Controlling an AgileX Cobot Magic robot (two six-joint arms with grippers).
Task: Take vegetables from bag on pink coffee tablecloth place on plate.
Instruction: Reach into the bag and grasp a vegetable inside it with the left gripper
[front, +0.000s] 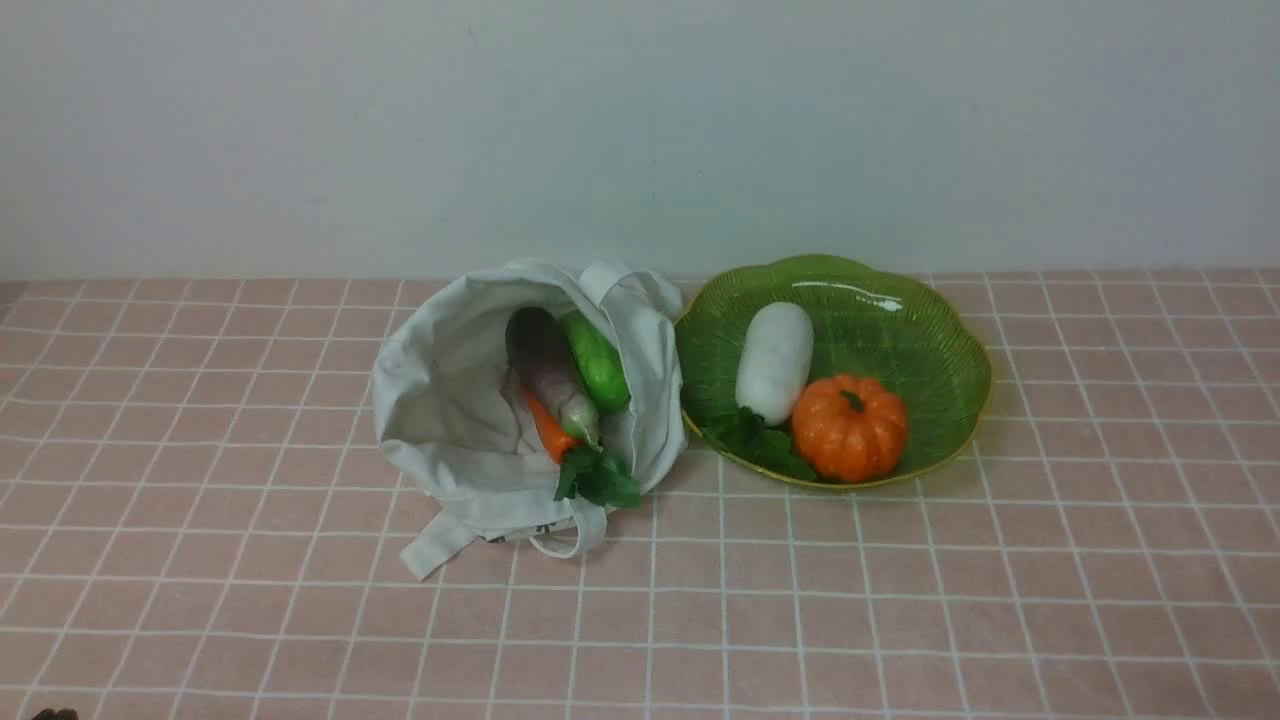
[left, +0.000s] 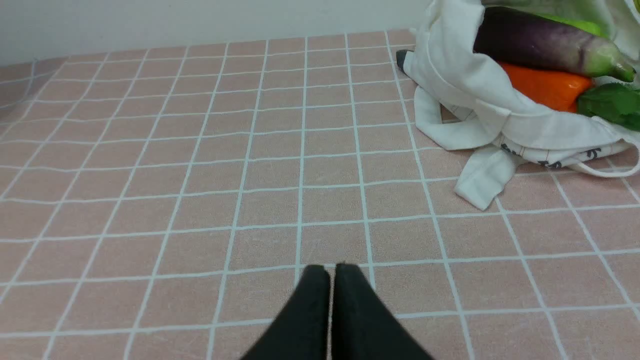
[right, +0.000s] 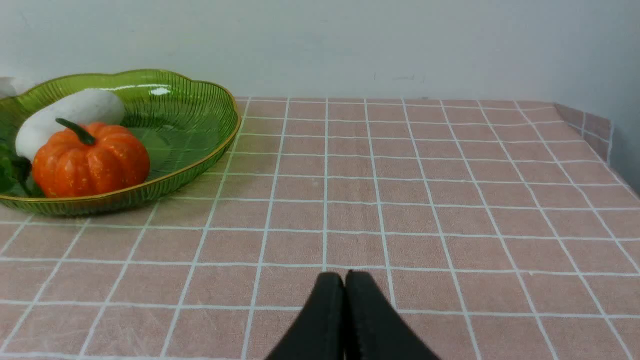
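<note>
The off-white cloth bag (front: 450, 400) lies open on the pink grid tablecloth (front: 900, 600). Inside it lie a purple eggplant (front: 550, 370), an orange carrot (front: 548, 428) with green leaves (front: 600, 478), and a light-green gourd (front: 597, 362). The green plate (front: 900, 320) stands right of the bag. In the left wrist view the bag (left: 470, 95), eggplant (left: 540, 42) and carrot (left: 542, 86) show far from my left gripper (left: 330, 270), which is shut and empty. My right gripper (right: 344, 276) is shut and empty, well off from the plate (right: 200, 130). Neither gripper shows in the front view.
A white radish (front: 775, 360) and an orange pumpkin (front: 850, 427) lie in the plate, also seen in the right wrist view as radish (right: 70, 112) and pumpkin (right: 92, 160). A pale wall (front: 640, 130) rises behind the table. The table's far right corner (right: 595, 130) shows.
</note>
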